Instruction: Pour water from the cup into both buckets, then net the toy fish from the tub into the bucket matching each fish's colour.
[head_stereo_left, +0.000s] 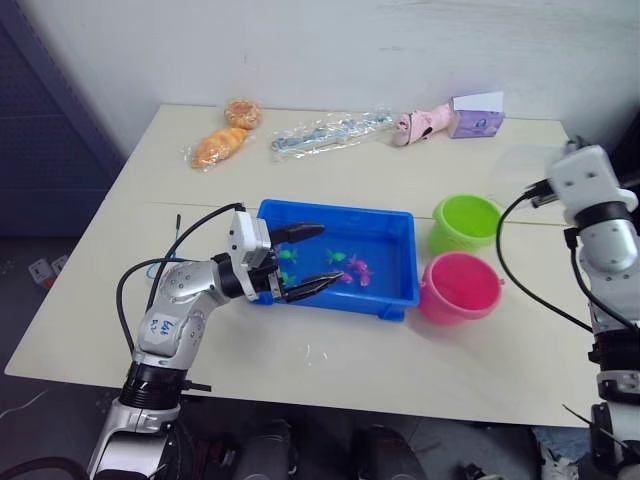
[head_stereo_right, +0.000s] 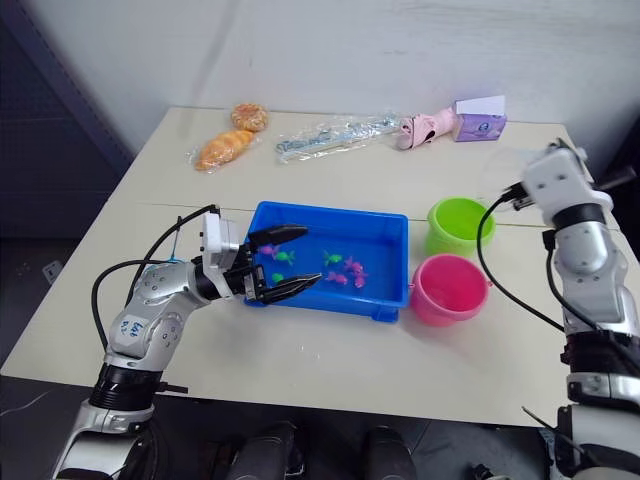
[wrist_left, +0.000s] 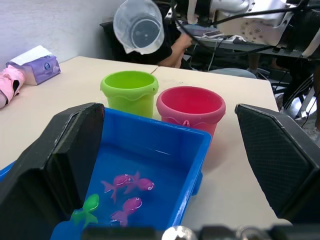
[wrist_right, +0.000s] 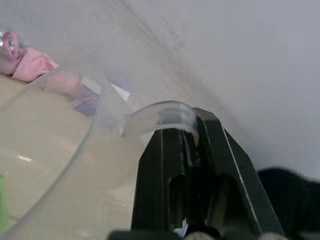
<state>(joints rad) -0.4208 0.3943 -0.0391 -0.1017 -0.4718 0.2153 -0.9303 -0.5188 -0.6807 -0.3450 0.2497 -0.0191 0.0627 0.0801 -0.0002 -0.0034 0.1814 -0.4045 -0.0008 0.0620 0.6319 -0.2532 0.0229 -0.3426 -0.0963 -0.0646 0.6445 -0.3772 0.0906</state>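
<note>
The blue tub (head_stereo_left: 392, 297) lies mid-table with several tiny green and pink toy fish (head_stereo_left: 357, 268) in it. My left gripper (head_stereo_left: 330, 254) is open and hovers over the tub's left end, holding nothing. In the left wrist view the fish (wrist_left: 125, 182) lie between its fingers (wrist_left: 65, 150). Right of the tub stand the green bucket (head_stereo_left: 465, 221) and, nearer me, the pink bucket (head_stereo_left: 460, 287). The clear cup (wrist_left: 139, 25) is held tilted in the air above and right of the green bucket. My right gripper (wrist_right: 175, 125) is shut on the cup's handle.
Along the table's far edge lie bagged bread (head_stereo_left: 222, 143), a clear plastic packet (head_stereo_left: 330, 132), a pink toy (head_stereo_left: 420, 124) and a purple tissue pack (head_stereo_left: 476, 118). A black cable (head_stereo_left: 525, 270) hangs from the right arm beside the pink bucket. A person's arm (wrist_left: 175, 50) shows beyond the table's right end.
</note>
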